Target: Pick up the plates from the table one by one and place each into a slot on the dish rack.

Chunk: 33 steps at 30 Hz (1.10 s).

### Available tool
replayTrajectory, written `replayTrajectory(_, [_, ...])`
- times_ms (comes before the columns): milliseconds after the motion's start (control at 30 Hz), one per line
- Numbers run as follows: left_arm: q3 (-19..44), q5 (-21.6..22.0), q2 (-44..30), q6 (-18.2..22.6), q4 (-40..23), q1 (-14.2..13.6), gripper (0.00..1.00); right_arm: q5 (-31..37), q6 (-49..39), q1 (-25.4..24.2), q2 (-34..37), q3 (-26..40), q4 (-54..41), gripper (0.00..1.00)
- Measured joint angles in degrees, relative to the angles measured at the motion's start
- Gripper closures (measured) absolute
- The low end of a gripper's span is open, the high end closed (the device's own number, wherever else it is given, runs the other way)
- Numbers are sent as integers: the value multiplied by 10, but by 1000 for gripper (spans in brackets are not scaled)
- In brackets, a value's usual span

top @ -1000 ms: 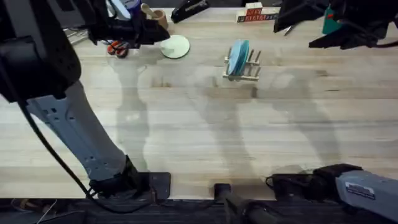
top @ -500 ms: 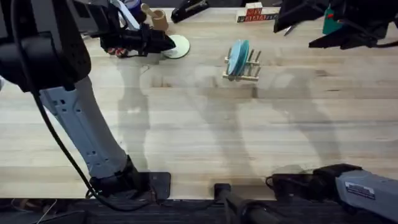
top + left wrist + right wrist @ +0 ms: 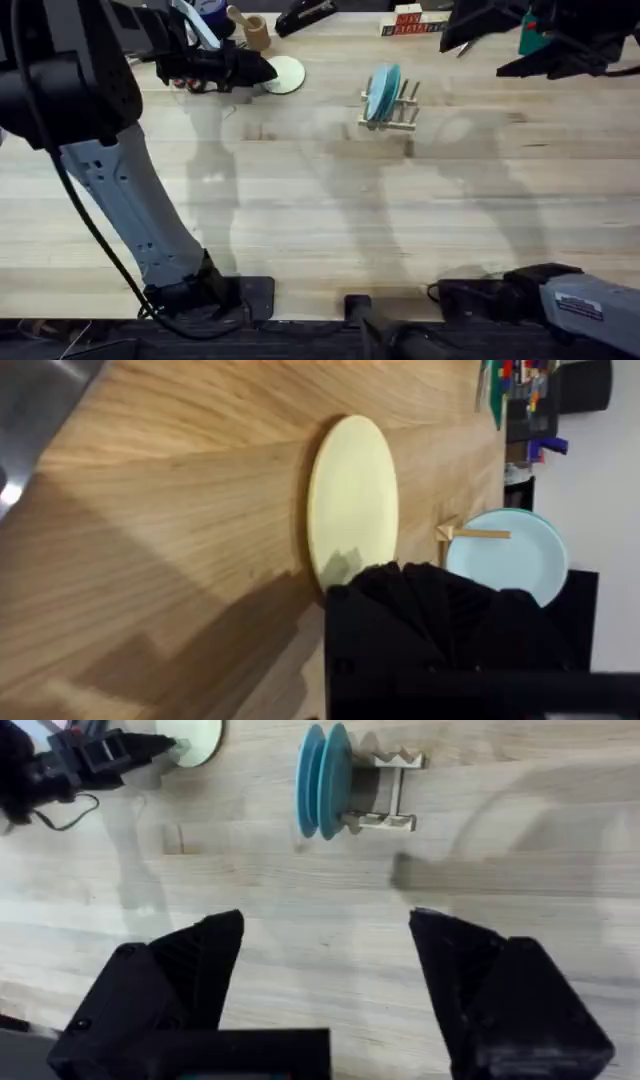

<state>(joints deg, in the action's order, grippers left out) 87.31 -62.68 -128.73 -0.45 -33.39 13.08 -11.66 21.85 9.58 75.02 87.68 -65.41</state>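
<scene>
The left gripper [image 3: 268, 72] reaches the cream plate [image 3: 285, 75], which lies flat on the table [image 3: 320, 230] at 9 o'clock from the dish rack [image 3: 392, 108]; its fingers are shut. Two blue plates [image 3: 325, 781] stand in the rack. The right gripper [image 3: 320, 985] is released.

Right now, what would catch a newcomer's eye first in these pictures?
Two blue plates stand upright in the dish rack at the far middle of the table. To their left, the left gripper reaches the near edge of the cream plate, which lies flat.
</scene>
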Motion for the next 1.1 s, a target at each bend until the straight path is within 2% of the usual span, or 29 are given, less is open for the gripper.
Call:
replayTrajectory(300, [0,36,-1,-7,1,-9,960,0,0,0,0,0,0,6])
replayTrajectory(567, [0,18,-16,-19,2,-7,961,0,0,0,0,0,0,5])
replayTrajectory(867, [0,19,-16,-22,1,-7,960,-2,0,0,0,0,0,5])
replayTrajectory(1100, [0,19,-16,-22,0,-7,960,-53,-8,1,1,0,33,6])
